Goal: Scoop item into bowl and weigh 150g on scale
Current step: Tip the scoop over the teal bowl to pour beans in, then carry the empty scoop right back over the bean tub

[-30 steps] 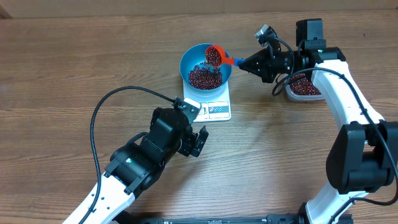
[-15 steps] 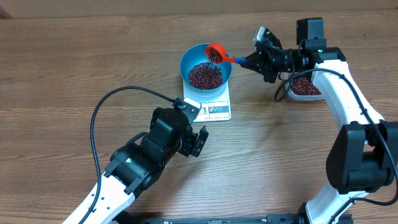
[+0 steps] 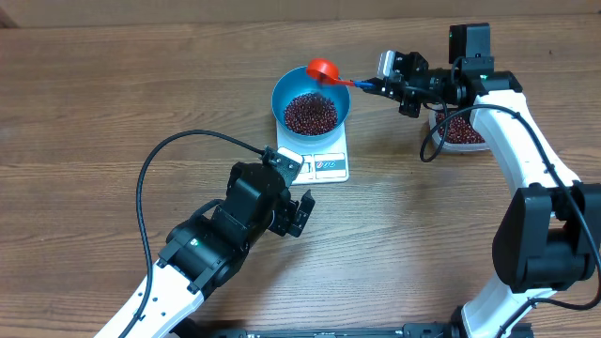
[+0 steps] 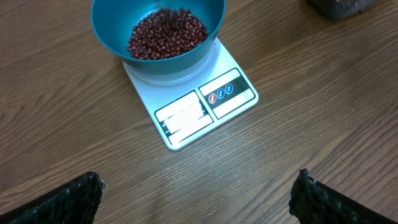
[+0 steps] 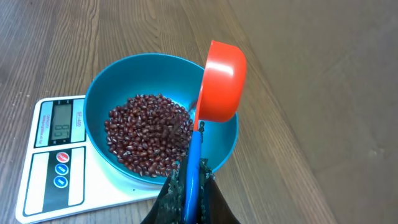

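The blue bowl (image 3: 279,94) (image 4: 112,25) (image 5: 106,87) stands on the white scale (image 3: 324,165) (image 4: 205,106) (image 5: 56,162) and holds a heap of dark red beans (image 3: 310,113) (image 4: 166,34) (image 5: 149,137). My right gripper (image 3: 380,84) (image 5: 194,171) is shut on the blue handle of an orange-red scoop (image 3: 324,69) (image 5: 221,81). The scoop is turned on its side above the bowl's far rim, and no beans show in it. My left gripper (image 3: 296,211) (image 4: 199,186) hangs open over bare wood in front of the scale, holding nothing.
A clear tub of beans (image 3: 460,131) (image 4: 339,6) sits to the right of the scale, partly under the right arm. A black cable (image 3: 160,160) loops over the table to the left of the left arm.
The scoop is tipping its beans into the bowl, turned on its side. The right gripper turned with the scoop. The left arm stayed still.
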